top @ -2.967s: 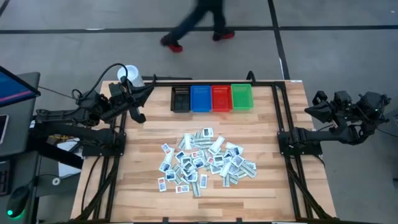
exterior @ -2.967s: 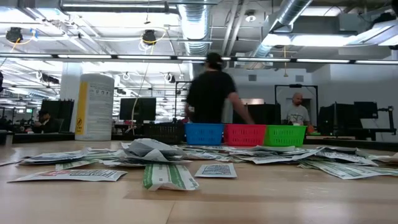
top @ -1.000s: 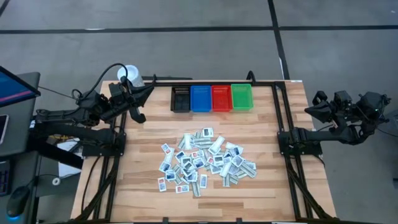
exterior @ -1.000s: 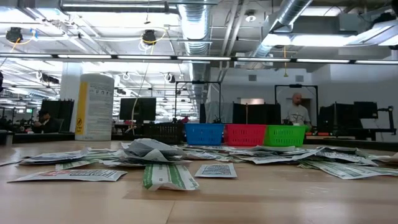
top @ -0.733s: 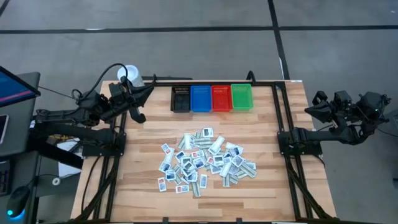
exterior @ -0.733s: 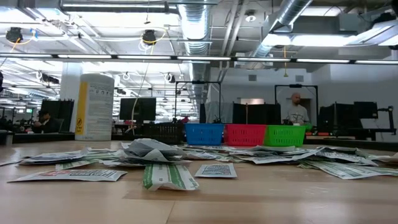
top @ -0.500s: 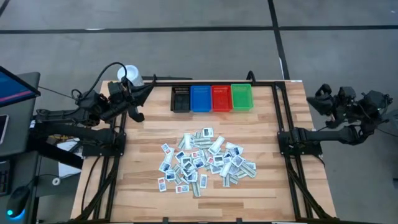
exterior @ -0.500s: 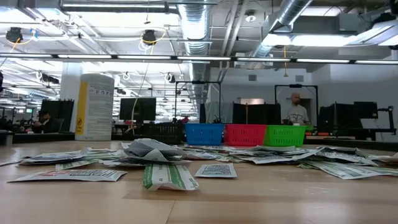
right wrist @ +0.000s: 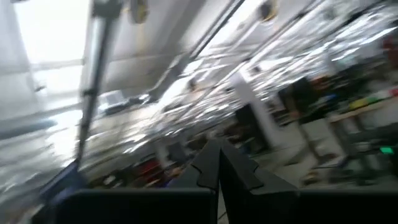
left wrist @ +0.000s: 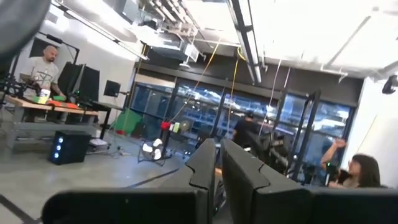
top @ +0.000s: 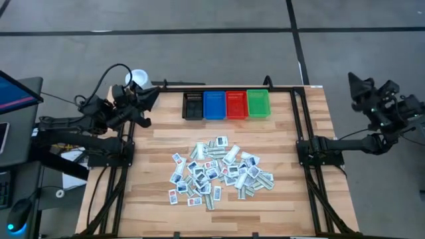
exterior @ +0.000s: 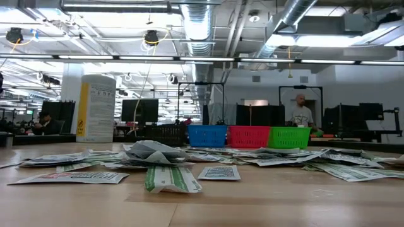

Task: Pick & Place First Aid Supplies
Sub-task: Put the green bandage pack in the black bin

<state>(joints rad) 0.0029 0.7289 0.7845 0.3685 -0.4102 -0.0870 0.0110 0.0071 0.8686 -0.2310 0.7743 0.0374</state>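
The right gripper (top: 354,84) has swung up and away beyond the tabletop's (top: 305,206) edge, jaws pressed together; the left gripper (top: 150,97), jaws nearly closed and empty, shifted slightly. Flat paper first aid supplies (top: 219,172) lie heaped mid-tabletop. Four ribbed plastic bins (top: 226,104) line the far edge.

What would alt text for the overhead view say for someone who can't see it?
A heap of first aid packets lies mid-table, below black, blue, red and green bins; the left arm reaches over the table's back left corner, the right sits off its right side.
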